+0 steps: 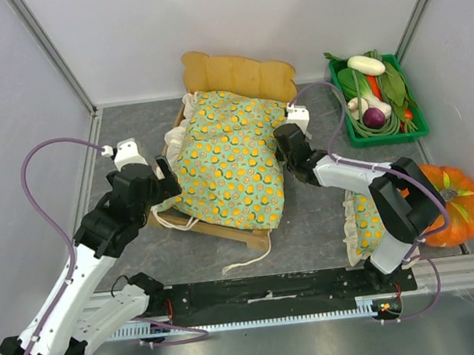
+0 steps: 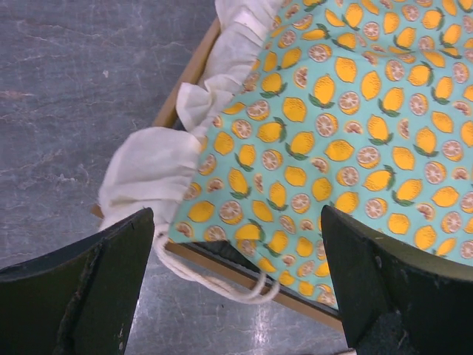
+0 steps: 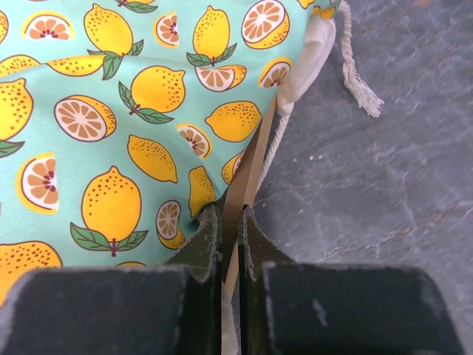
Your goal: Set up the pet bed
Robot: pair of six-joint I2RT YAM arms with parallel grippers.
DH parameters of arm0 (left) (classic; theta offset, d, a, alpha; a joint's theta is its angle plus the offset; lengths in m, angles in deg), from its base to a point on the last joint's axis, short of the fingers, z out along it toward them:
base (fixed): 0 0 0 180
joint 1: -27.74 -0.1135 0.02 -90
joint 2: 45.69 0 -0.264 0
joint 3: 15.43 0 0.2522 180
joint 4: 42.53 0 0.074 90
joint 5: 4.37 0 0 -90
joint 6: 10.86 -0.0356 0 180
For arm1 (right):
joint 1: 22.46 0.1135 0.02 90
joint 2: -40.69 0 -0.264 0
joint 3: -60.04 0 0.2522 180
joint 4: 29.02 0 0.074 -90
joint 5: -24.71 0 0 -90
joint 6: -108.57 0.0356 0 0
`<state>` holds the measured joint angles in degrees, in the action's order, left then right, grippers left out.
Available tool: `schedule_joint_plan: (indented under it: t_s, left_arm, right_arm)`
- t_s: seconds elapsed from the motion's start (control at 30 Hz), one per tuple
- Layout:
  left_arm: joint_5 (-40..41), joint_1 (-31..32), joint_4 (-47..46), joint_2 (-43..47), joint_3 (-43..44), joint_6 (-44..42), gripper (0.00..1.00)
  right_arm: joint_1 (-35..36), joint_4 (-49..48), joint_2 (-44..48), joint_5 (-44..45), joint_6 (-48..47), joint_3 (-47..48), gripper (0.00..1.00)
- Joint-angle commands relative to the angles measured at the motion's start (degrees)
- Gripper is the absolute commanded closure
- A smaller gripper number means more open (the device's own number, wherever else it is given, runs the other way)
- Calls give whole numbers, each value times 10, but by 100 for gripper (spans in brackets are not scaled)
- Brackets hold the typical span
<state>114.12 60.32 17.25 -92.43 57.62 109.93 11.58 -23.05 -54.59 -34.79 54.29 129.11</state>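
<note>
The grey desk (image 1: 309, 221) carries it all, and the pet bed (image 1: 239, 74) is the biggest thing on it, lying between the two tools with its wavy headboard on their far side. Most of the frame is hidden under the lemon-print blanket (image 1: 231, 161), which sits skewed and spills over the rail on the left tool's side.

The right tool (image 1: 287, 142) is shut above a thin light-wood strip (image 3: 255, 166) running out ahead of its tips along the blanket's edge. I take that strip for the bed's side rail, so this tool seems to be over the frame, not gripping it. The left tool (image 1: 167, 178) stands fully released. Its fingers (image 2: 74, 296) straddle the blanket's near corner without touching it, the cream ruffle (image 2: 148, 170) just ahead of the left-hand finger.

The step looks like squaring the blanket on the frame. To do it well, the right tool should hold the rail firm and low so the light bed cannot slide. The left should come down and close on the ruffled corner alone, not on the wood beneath, then draw the cloth toward the right tool.

The loose cord (image 2: 214, 285) looping just in front of the left tool could snag a finger
</note>
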Motion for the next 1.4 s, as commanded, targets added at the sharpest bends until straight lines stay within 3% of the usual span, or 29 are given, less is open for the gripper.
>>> schedule_joint_plan:
  t_s: [0.0,0.03,0.17,0.23,0.3,0.5,0.67,0.83,0.97,1.23,1.37]
  left_arm:
    - [12,-40,-58,-28,-13,-38,0]
    - [-1,-56,-86,-34,-17,-47,0]
    - [-154,-177,-147,-71,-39,-53,0]
    - [-201,-252,-180,-101,-44,-48,0]
    - [-259,-296,-206,-125,-47,-42,0]
    - [-347,-379,-280,-202,-53,-29,0]
    - [-408,-435,-312,-280,-50,-25,0]
    - [-454,-445,-333,-326,-69,-23,0]
    - [-498,-446,-373,-329,-109,-1,1]
    - [-572,-441,-400,-302,-176,9,8]
    - [-574,-395,-403,-279,-210,16,11]
  right_arm:
    - [-25,47,-25,-82,-151,39,93]
    - [-28,67,-27,-104,-158,46,82]
    - [-42,96,-16,-193,-152,58,61]
    - [-48,98,-5,-212,-144,52,39]
    - [-52,107,15,-232,-131,46,27]
    - [-55,130,100,-188,-71,4,4]
    - [-57,147,163,-175,22,-41,2]
    - [-57,163,206,-100,115,-80,3]
    - [-57,175,205,-89,157,-95,4]
    - [-60,190,75,-161,89,-24,5]
    - [-61,210,9,-196,29,57,5]
